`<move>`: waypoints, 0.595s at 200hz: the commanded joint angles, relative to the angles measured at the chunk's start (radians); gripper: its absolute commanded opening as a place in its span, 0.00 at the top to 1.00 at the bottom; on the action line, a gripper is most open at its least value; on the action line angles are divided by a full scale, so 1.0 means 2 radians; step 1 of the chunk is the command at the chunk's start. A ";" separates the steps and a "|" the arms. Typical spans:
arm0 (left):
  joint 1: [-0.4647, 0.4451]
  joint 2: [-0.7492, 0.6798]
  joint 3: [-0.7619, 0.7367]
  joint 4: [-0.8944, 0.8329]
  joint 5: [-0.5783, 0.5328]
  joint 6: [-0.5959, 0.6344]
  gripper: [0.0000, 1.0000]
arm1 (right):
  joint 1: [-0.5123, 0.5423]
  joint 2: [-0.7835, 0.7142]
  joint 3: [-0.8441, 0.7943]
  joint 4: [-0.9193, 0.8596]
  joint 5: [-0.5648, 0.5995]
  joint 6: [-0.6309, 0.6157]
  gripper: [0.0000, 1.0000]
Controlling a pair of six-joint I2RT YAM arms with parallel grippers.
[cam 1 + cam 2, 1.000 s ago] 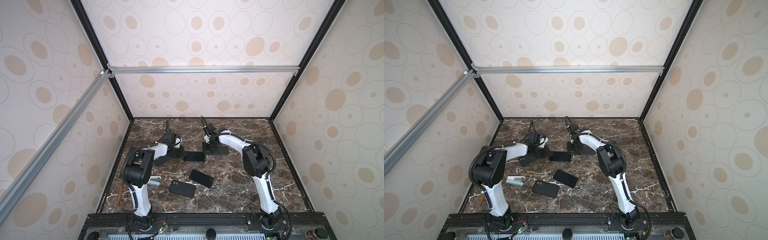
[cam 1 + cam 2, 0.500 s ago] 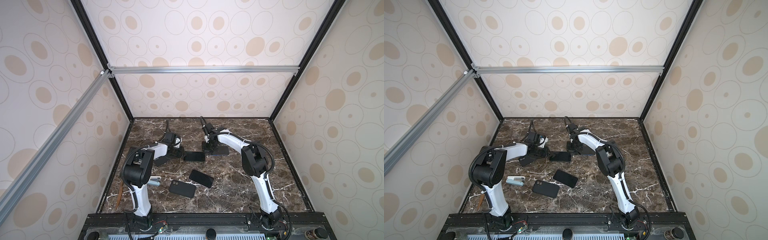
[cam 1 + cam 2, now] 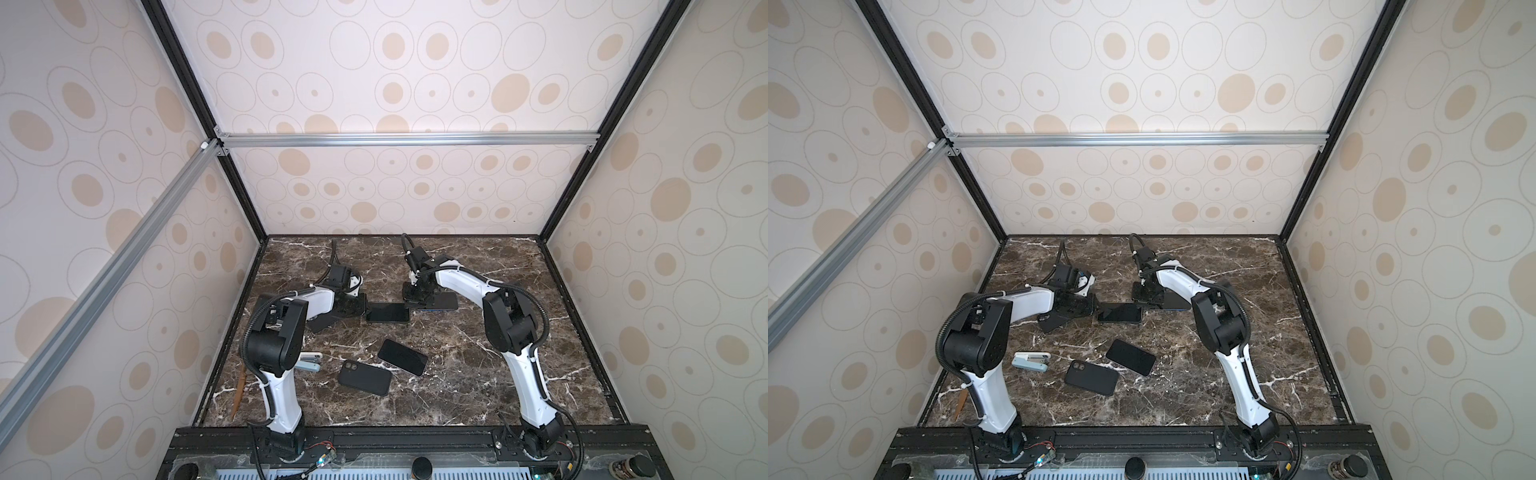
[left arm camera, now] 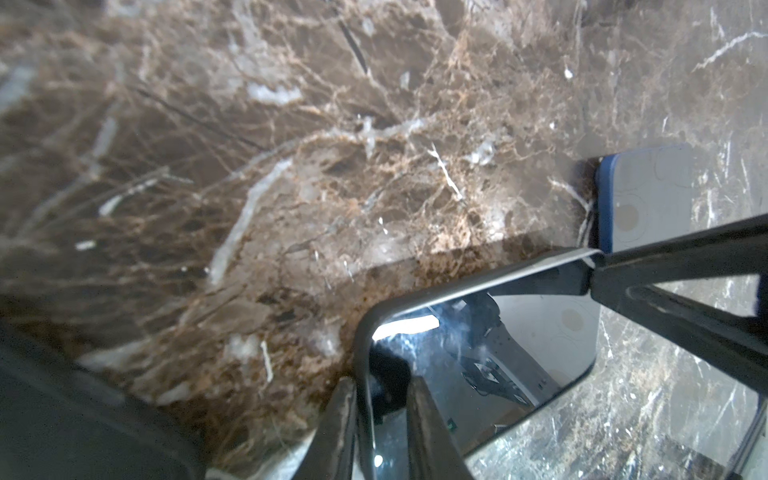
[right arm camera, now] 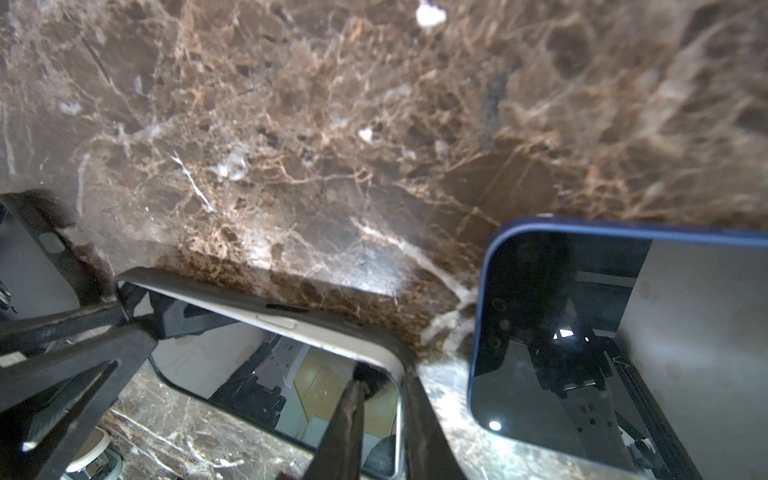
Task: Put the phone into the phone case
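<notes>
Black-glass phone (image 3: 387, 312), screen up, has its long axis running left to right over the middle of the brown marble bench (image 3: 457, 386). Your left tool (image 3: 365, 309) clamps its left end. Your right tool (image 3: 409, 303) straddles the opposite corner, grip unclear. Spotted walls (image 3: 395, 195) surround.

arms: left arm (image 3: 286, 399) and right arm (image 3: 530, 395), same build, glossy white shells
joints: chunky black housings (image 3: 276, 336) at the elbows, black bases (image 3: 291, 446) too
cables: fat black ribbed hose (image 3: 248, 332) off each elbow, thinner black cable (image 3: 404, 240) up by the wrist
fingers: slim, black, kinda scuffed (image 4: 428, 432); open triangle framing (image 4: 615, 282) behind them
</notes>
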 commanded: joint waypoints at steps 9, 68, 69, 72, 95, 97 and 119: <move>0.000 -0.014 -0.023 -0.012 0.017 -0.013 0.77 | 0.011 0.012 -0.050 0.003 -0.018 0.004 0.82; -0.002 -0.067 -0.066 -0.024 0.017 -0.014 0.77 | 0.040 -0.050 -0.142 0.043 -0.040 0.018 0.85; -0.002 -0.068 -0.067 -0.025 0.017 -0.014 0.77 | 0.041 -0.050 -0.144 0.043 -0.040 0.018 0.85; -0.002 -0.069 -0.069 -0.025 0.019 -0.014 0.77 | 0.041 -0.052 -0.145 0.044 -0.040 0.019 0.85; -0.002 -0.085 -0.095 -0.020 0.025 -0.019 0.77 | 0.047 -0.062 -0.157 0.049 -0.039 0.023 0.85; -0.002 -0.086 -0.097 -0.018 0.025 -0.020 0.77 | 0.047 -0.063 -0.158 0.049 -0.038 0.023 0.85; -0.001 -0.097 -0.096 -0.019 0.028 -0.024 0.77 | 0.046 -0.074 -0.159 0.048 -0.023 0.025 0.86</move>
